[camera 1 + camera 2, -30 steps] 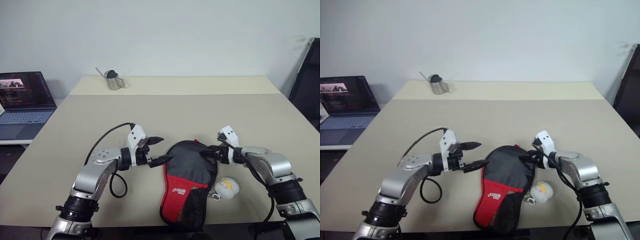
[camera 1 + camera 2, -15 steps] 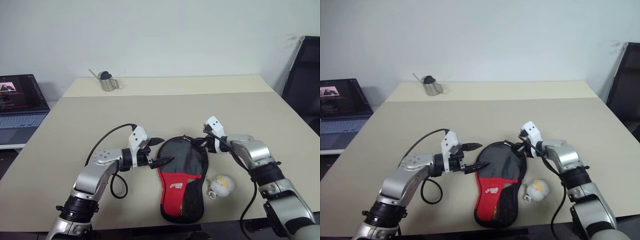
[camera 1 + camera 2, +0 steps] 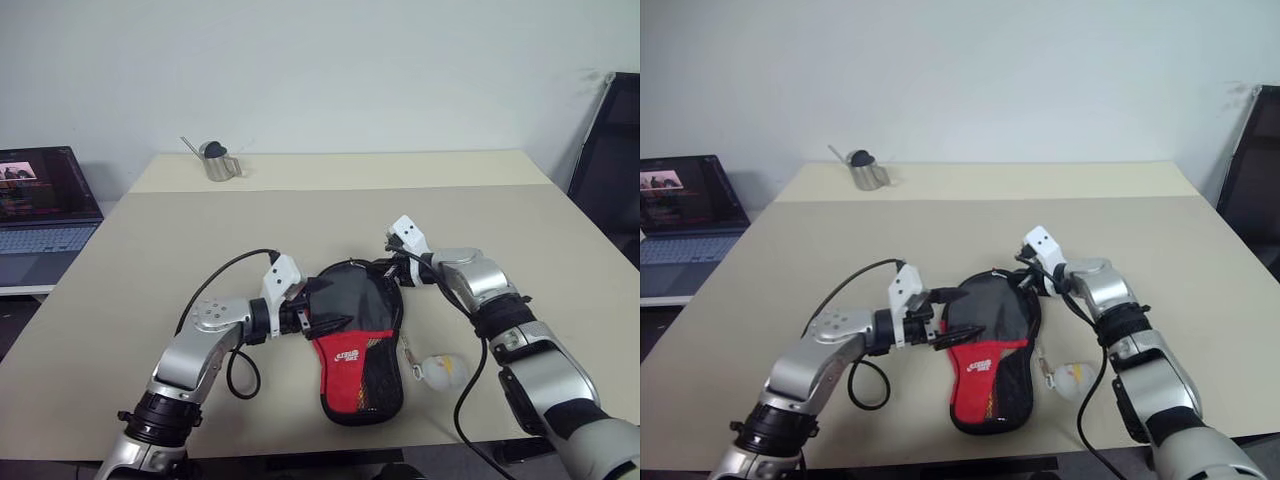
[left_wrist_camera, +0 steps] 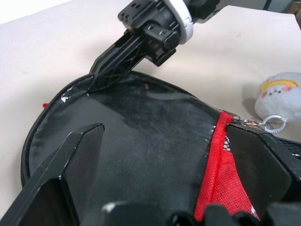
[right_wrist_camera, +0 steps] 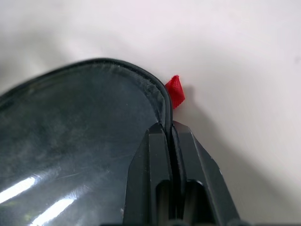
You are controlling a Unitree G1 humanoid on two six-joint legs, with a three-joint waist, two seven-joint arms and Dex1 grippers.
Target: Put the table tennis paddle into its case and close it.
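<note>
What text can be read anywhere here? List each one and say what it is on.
White lettering on the red panel of the case: a short logo line, too small to read.
Laptop screen beside the table: shows pictures and text, too small to read.
No other readable text.

You see the case (image 3: 357, 340) at lower centre, black with a glossy black upper face, a red panel with white lettering and a small red tab at its top edge. Right of it lies a white plush toy (image 3: 441, 369) with yellow markings. The table (image 3: 330, 215) is plain beige; the small jug (image 3: 216, 162) at upper left is silver with a black top.
</note>
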